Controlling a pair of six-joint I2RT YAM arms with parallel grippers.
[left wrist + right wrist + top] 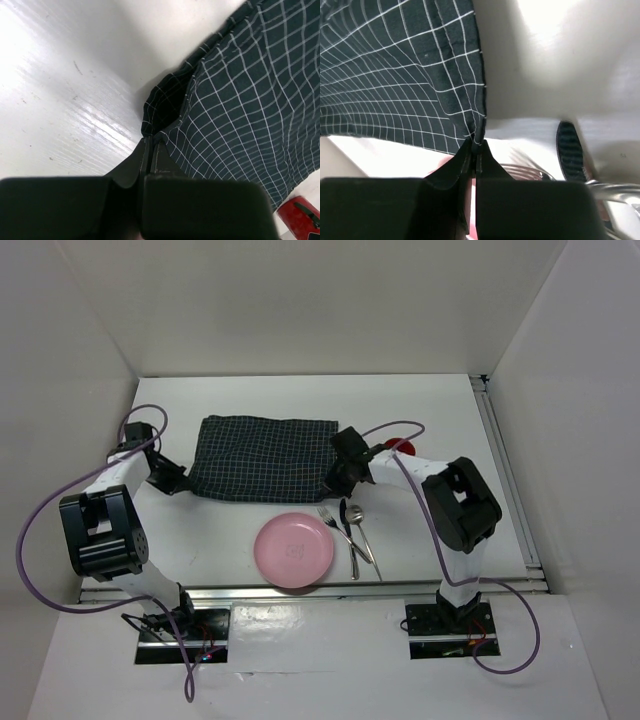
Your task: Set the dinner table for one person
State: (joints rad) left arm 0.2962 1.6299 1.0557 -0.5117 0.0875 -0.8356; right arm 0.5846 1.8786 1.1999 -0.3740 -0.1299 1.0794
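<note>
the left gripper (152, 144) is clenched on the near left corner of the dark checked cloth (265, 458), and the right gripper (476, 146) pinches its near right corner. the cloth looks soft, light and floppy, so corners are a good hold. it is spread on the hard, flat white surface (440, 420), behind the pink plate (293, 550)

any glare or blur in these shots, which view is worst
Top external: even light, sharp, no glare on the table. Left wrist: bright sheen on the table at left; the left gripper pinching the cloth is a dark, soft mass. Right wrist: white blown out at upper right; cutlery blurred at the lower edge.
</note>
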